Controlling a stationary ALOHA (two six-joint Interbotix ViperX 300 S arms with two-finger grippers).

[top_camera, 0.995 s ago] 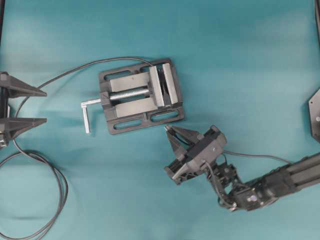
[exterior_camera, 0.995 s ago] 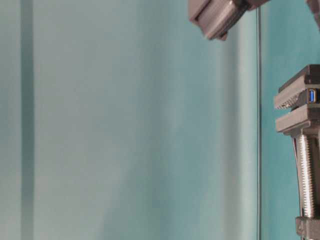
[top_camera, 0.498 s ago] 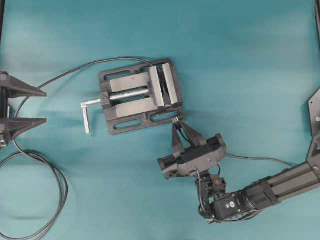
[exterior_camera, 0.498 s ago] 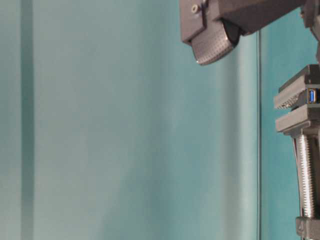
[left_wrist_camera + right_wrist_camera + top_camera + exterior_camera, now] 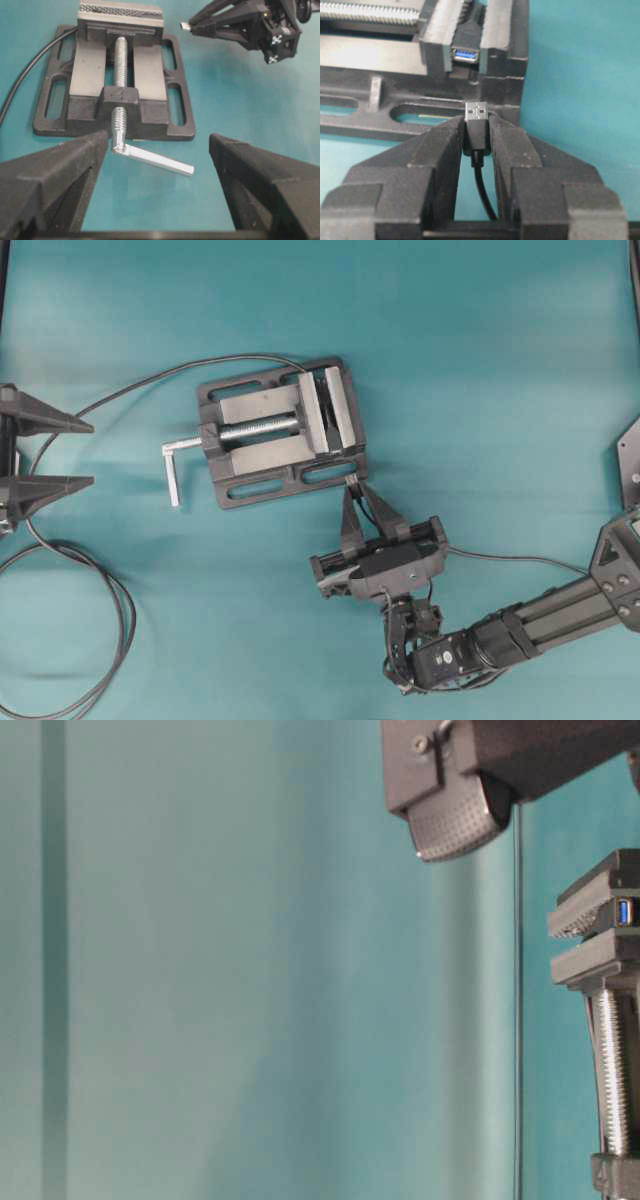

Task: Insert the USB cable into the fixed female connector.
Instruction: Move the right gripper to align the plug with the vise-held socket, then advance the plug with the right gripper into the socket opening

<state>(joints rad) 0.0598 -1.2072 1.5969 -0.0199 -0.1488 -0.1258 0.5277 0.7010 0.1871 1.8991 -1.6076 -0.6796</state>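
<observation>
My right tool (image 5: 477, 142) is pinching the thin dark-grey USB cable (image 5: 476, 131) by its plug: both black fingers (image 5: 440, 150) press the plug's dark body from either side, and its silver metal tip juts out past my fingertips. The strand runs back between the fingers toward my wrist. The tip points at the tiny dark female connector with a blue insert (image 5: 466, 54), which sits clamped between the jaws of the grey metal vise (image 5: 505, 75). Plug and socket are near each other but apart, with the vise's black base edge between them in my wrist view.

From overhead, my right tool (image 5: 353, 485) sits just beside the lower right corner of the vise (image 5: 282, 430) on the teal counter (image 5: 480, 360). The thicker black looping cable (image 5: 110, 610) leaves the vise and curls along the left side.

My left tool (image 5: 160, 150) is spread wide, holding nothing, facing the vise's silver L-handle (image 5: 152, 159).
</observation>
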